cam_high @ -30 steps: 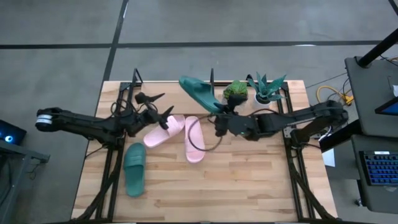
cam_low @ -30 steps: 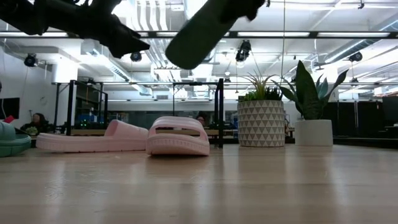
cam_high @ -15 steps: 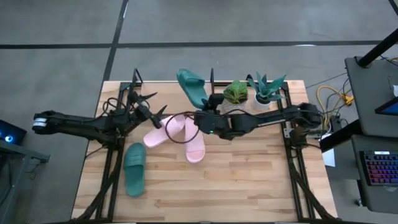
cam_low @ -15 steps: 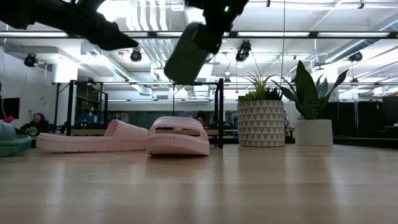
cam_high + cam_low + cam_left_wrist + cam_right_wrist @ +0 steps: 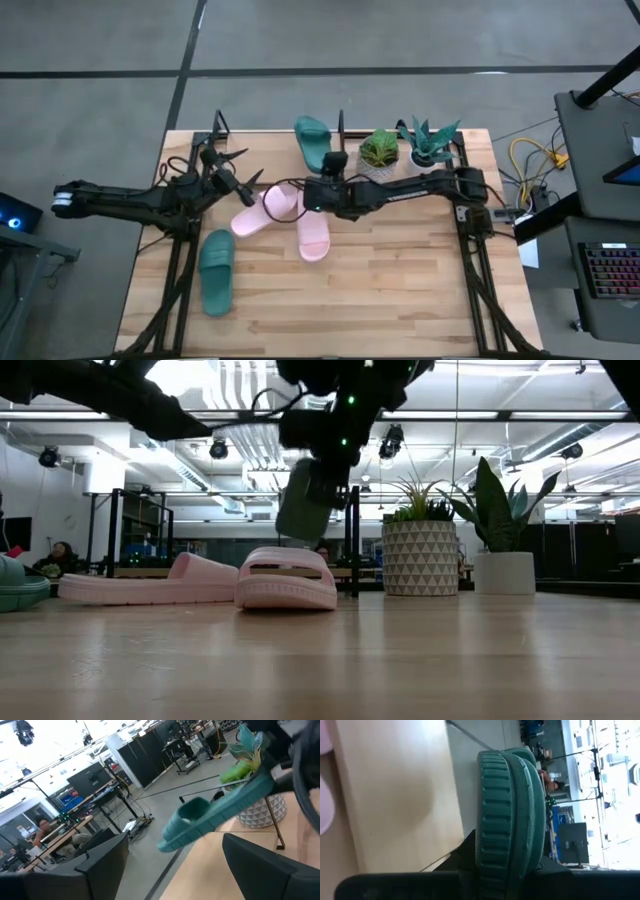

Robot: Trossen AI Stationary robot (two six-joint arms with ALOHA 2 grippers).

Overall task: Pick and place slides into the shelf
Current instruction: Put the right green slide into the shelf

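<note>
The right gripper (image 5: 333,163) clamps a teal slide (image 5: 313,141) above the shelf (image 5: 341,122); beside the shelf, the left gripper (image 5: 243,167) hangs open-fingered.

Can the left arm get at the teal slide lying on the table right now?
Probably yes: the left gripper is open and empty, the teal slide lies uncovered on its side, and the right gripper is busy holding the other.
</note>
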